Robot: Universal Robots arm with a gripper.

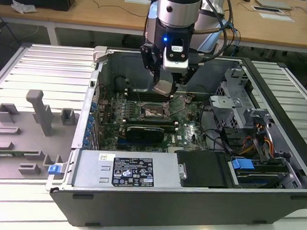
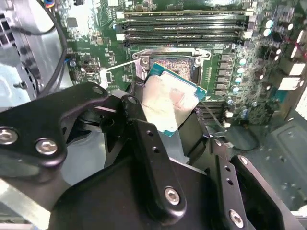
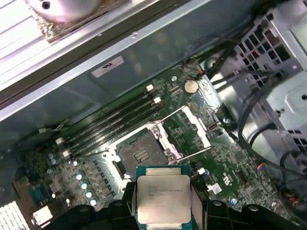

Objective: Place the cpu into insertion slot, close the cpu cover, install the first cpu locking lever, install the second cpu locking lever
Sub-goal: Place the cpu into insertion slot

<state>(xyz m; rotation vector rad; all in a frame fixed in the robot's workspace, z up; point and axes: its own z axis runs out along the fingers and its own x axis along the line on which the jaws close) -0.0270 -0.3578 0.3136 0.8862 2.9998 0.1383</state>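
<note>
The open computer case lies under the gripper, with the green board on its floor. The gripper is clamped on the chip by two opposite edges and holds it tilted in the air, metal top showing in both wrist views. Just below and ahead of the chip is the socket, bare, and past it the cover plate, apparently swung open
</note>
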